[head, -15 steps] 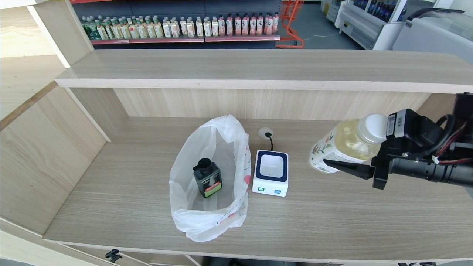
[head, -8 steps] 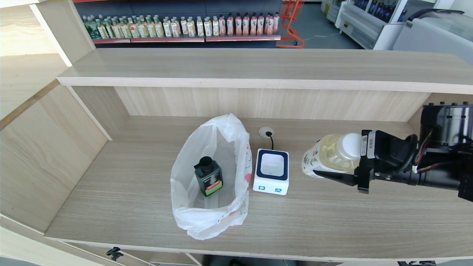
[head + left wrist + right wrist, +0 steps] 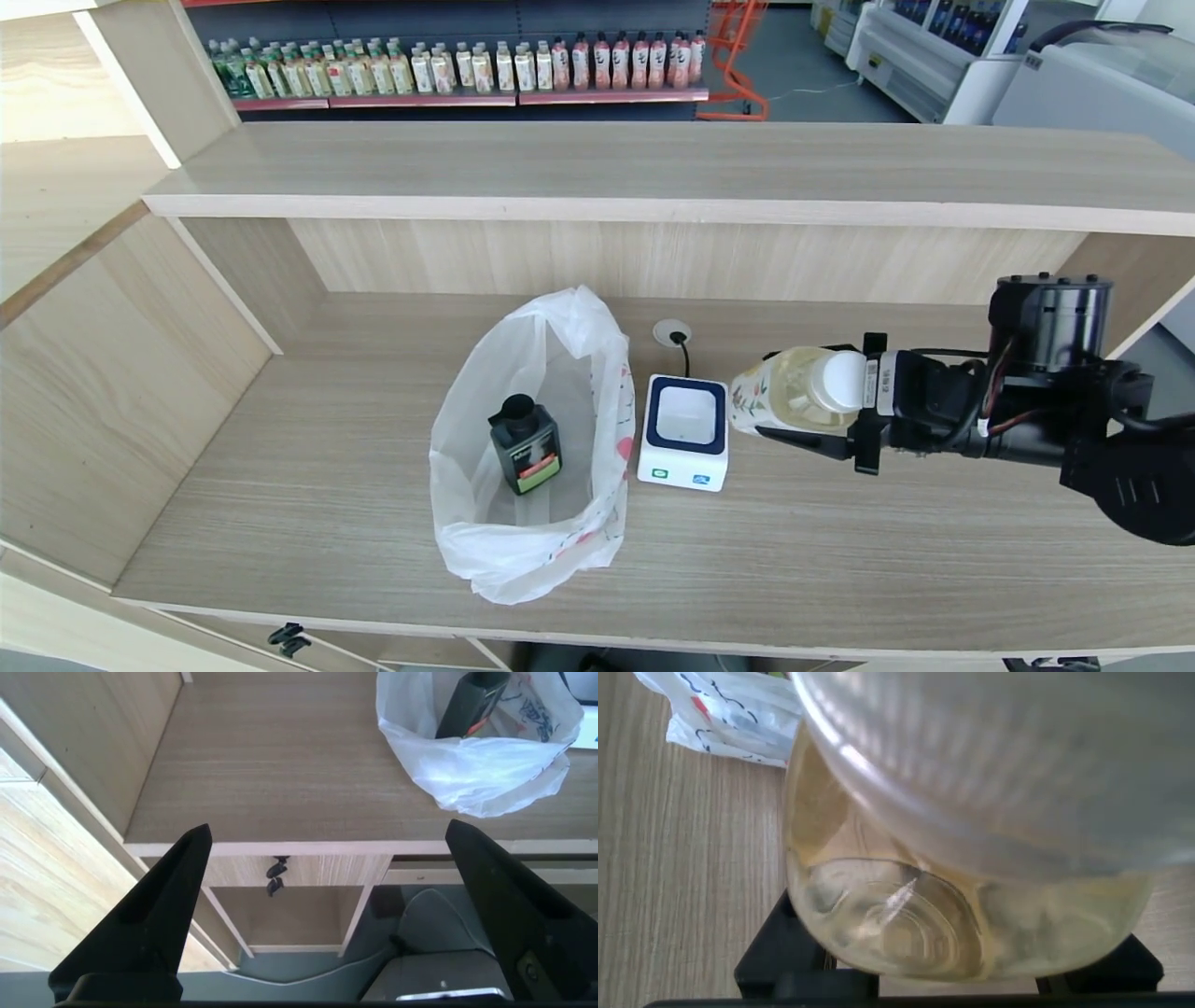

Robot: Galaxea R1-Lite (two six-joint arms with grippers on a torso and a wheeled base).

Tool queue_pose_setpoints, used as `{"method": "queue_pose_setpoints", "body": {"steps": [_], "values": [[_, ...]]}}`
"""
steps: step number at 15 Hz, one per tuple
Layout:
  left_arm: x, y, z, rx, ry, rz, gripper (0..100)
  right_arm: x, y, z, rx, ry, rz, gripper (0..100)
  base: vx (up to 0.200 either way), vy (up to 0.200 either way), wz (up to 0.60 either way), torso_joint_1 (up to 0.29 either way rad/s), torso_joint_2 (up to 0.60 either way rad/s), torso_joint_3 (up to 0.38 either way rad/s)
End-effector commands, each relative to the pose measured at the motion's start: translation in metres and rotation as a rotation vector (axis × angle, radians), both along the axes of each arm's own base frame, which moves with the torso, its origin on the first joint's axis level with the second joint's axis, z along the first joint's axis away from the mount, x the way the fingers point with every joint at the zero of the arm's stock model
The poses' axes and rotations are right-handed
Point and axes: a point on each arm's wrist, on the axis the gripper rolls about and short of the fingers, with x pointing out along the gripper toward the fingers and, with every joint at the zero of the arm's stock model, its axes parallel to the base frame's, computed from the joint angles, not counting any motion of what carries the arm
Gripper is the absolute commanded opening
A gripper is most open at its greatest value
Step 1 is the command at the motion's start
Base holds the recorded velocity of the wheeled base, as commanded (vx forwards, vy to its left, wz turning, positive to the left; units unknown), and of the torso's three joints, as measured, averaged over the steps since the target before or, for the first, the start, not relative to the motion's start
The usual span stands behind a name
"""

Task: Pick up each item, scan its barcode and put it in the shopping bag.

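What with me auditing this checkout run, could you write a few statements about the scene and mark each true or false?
1. The right gripper holds the pale bottle. True.
2. The bag holds nothing. False: a dark bottle lies in it.
3. The scanner stands beside the bag, on the robot's right of it. True.
4. The pale bottle is held upright. False: it lies sideways, base toward the scanner.
5. The left gripper is shut. False: its fingers stand wide apart, holding nothing.
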Motion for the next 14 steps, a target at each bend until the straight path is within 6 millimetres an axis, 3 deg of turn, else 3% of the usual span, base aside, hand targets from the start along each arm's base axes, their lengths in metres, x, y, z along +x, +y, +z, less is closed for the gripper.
{"method": "queue_pose_setpoints", "body": {"steps": [1,14], "values": [[0.0,0.0,0.0,0.0,0.002,0.0,100,0.012,0.006,-0.018,-0.005,0.031,0.019,0,0.0,0.0,0.0,0.0,0.0,0.0],[0.0,0.0,0.0,0.0,0.002,0.0,100,0.06,0.041,-0.043,0.059,-0.068,0.172,0,0.0,0.0,0.0,0.0,0.0,0.0]]}}
